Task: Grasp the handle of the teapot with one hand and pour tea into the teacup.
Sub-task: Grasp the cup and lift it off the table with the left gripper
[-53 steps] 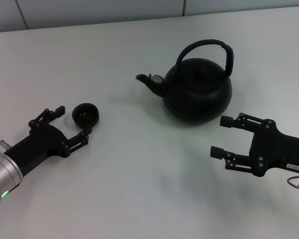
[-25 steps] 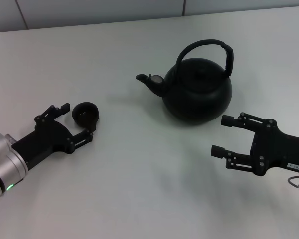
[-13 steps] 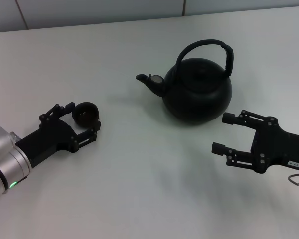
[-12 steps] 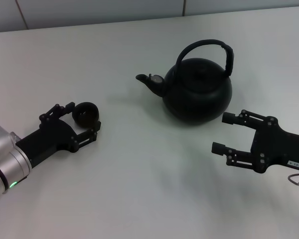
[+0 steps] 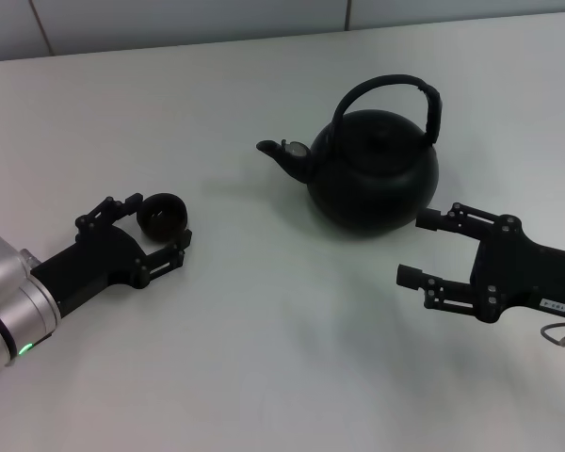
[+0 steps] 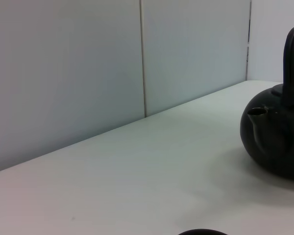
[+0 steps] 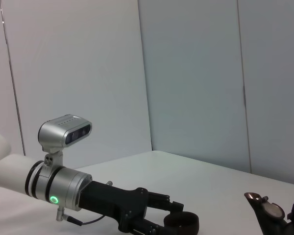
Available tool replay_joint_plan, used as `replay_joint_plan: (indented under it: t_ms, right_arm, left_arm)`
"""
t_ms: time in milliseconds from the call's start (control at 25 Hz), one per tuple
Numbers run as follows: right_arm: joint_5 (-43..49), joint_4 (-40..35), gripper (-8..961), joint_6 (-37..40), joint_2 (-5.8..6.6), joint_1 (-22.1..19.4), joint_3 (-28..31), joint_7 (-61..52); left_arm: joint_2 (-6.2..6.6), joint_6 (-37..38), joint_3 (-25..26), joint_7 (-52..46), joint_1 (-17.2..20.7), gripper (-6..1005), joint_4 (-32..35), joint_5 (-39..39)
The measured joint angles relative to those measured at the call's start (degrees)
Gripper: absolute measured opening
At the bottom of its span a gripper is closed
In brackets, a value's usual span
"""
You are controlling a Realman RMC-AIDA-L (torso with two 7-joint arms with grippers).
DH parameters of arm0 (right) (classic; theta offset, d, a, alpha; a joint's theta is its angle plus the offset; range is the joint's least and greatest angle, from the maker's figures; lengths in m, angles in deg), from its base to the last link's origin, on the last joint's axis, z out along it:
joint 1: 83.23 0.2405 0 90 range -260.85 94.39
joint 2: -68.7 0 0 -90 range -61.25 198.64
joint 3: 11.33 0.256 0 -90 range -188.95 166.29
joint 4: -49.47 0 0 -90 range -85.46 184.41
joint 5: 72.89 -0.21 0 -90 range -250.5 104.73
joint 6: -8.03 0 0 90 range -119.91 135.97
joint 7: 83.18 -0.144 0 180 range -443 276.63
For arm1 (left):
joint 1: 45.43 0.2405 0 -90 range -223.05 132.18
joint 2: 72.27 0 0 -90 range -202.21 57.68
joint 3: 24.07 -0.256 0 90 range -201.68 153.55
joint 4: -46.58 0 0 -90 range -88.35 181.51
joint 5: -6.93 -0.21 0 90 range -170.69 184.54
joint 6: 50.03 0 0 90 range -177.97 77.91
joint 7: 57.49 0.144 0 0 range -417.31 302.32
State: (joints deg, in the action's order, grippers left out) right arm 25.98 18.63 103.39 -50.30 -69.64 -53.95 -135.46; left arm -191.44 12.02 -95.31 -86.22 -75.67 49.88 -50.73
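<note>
So the left gripper is down low on the bench, fingers spread with the teacup sitting right between them. One finger is on the far side of the cup, the other on the near side, and from where I'm standing I can't really tell if either is actually touching it. The cup looks like it's resting on the bench surface. From the right wrist camera you can see the same thing side-on: left gripper stretched out with the teacup in its opening, green light on the silver wrist behind it.

The right gripper is over on the other side, also spread wide, holding nothing. Its far fingertip is just beside the lower side of the teapot, the near one further out over bare bench.

The teapot is upright in the middle-back of the bench, well apart from the cup, spout pointing toward the left arm's side. The handle arches up over the lid, nothing gripping it. The left wrist view catches the teapot off at the edge, with the grey wall panels behind.
</note>
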Motion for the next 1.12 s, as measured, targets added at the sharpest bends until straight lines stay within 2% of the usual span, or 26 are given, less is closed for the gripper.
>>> replay_joint_plan:
  t_ms: [760,960,1120]
  right_arm:
    - [0.02,0.00,770,-0.10,0.00,-0.04,0.88,0.36]
    - [0.10,0.00,770,-0.10,0.00,-0.06,0.88,0.38]
    - [0.09,0.00,770,-0.10,0.00,-0.06,0.88,0.41]
  left_arm:
    - [0.00,0.01,-0.10,-0.02,-0.36,810,-0.32,0.00]
    - [0.00,-0.01,-0.12,-0.53,-0.35,684,-0.32,0.02]
    - [0.00,0.01,-0.12,-0.55,-0.32,687,-0.32,0.02]
